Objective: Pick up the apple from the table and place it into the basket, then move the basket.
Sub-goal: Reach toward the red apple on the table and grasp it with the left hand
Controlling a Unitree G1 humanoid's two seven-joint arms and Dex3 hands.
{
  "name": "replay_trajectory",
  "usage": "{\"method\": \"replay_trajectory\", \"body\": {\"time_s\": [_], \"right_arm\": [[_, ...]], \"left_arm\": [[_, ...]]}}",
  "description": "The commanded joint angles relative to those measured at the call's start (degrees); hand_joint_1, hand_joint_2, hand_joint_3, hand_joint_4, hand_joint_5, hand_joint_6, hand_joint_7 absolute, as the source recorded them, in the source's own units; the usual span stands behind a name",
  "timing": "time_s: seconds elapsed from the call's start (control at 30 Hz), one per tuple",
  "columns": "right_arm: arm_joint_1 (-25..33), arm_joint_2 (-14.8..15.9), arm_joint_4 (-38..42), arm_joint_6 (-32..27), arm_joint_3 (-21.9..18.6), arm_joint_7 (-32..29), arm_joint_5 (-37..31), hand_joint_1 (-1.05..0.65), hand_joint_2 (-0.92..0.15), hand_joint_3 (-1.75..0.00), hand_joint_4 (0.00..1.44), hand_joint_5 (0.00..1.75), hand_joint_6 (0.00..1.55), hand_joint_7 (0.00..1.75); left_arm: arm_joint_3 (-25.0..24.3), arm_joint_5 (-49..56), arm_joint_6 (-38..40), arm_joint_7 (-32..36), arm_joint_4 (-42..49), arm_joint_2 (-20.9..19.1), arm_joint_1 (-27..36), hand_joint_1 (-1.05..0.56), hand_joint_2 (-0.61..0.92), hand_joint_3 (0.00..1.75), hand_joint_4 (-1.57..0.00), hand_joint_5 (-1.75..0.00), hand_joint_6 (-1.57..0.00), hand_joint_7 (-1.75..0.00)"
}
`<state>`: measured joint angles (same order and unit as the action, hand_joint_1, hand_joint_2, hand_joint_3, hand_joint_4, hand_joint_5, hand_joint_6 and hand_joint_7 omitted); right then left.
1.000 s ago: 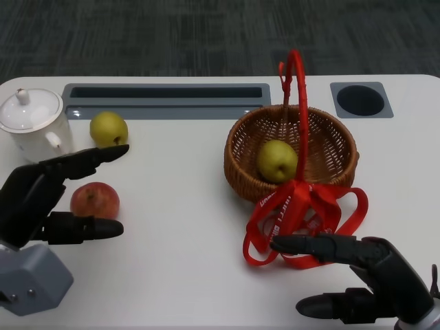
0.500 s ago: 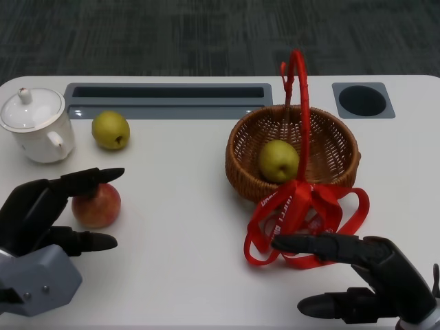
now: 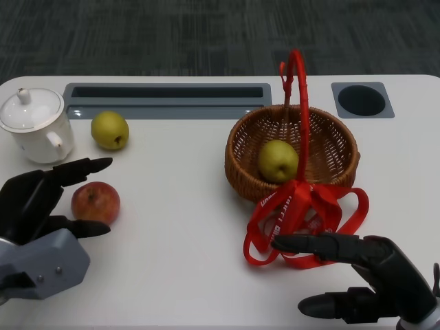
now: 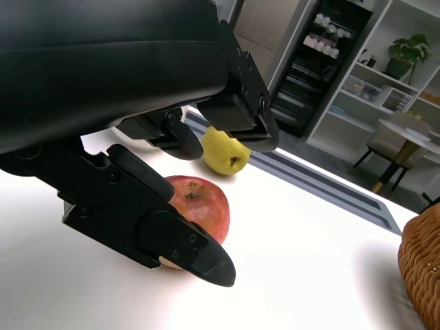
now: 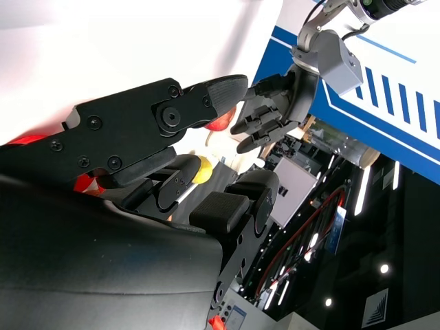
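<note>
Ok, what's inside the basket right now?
One yellow-green fruit lies in the basket, partly behind the red handle. The basket's near wall hides the bottom closest to the camera.

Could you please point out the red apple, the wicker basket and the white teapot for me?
red apple [image 3: 95, 202], head view, on its front skin.
wicker basket [image 3: 240, 179], head view, on its near outer wall.
white teapot [image 3: 31, 110], head view, on its lid.

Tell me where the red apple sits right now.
Head view: the red apple lies on the table's left side, between the left hand's spread fingers, nearer than the teapot.
</note>
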<state>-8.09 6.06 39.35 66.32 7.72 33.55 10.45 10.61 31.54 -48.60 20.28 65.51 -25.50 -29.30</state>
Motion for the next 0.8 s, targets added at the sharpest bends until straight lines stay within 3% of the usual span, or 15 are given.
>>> {"method": "replay_trajectory", "body": {"time_s": [0.03,0.3,0.8], "right_arm": [[0.9,1.1,-1.1,-0.7,-0.5,-0.5,-0.1,-0.51,-0.83,0.00,0.79,0.00,0.70,0.00],[0.8,0.8,-1.0,-0.6,-0.3,-0.1,0.3,-0.51,-0.83,0.00,0.79,0.00,0.71,0.00],[2.3,1.2,-3.3,-1.6,-0.4,-1.5,-0.8,-0.52,-0.83,0.00,0.81,0.00,0.72,0.00]], "left_arm": [[0.4,0.2,-0.5,1.9,-1.6,-2.5,-0.3,-0.56,0.67,0.00,-0.65,0.00,-0.61,0.00],[2.1,0.3,4.5,1.3,2.3,-1.3,-3.2,-0.59,0.67,0.00,-0.58,0.00,-0.59,0.00],[5.0,-1.1,12.8,-7.9,8.5,3.1,-7.3,-0.67,0.69,0.01,-0.43,0.00,-0.44,0.00]]}}
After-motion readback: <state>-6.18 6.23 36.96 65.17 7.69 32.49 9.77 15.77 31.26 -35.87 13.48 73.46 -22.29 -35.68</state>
